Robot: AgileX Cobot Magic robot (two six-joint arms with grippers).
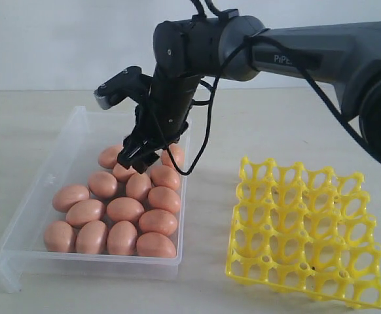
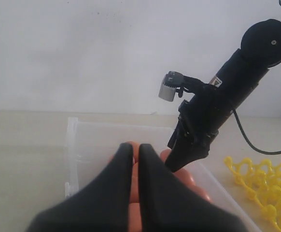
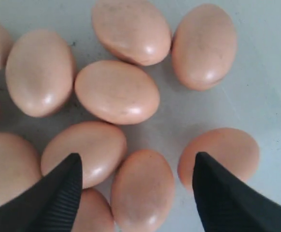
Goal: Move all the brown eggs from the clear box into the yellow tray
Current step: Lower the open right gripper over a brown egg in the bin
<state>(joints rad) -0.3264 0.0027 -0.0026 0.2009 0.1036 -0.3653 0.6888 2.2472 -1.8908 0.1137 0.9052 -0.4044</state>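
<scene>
Several brown eggs (image 1: 125, 209) lie clustered in the clear box (image 1: 79, 124) at the left. The yellow tray (image 1: 243, 278) stands tilted on the table to the right, its cups holding nothing. My right gripper (image 1: 140, 157) reaches across and hangs just above the eggs at the far end of the box. In the right wrist view it (image 3: 137, 158) is open, its fingertips (image 3: 70, 181) straddling one egg (image 3: 143, 193) without touching it. My left gripper (image 2: 135, 151) is shut on nothing, raised in front of the box's near side, with eggs (image 2: 193, 176) partly hidden behind it.
The right arm's dark body (image 1: 197, 46) and its looping cable (image 1: 207, 124) hang over the far right corner of the box. A strip of bare table (image 1: 207, 216) separates box and tray. The box lies beyond and below the left gripper.
</scene>
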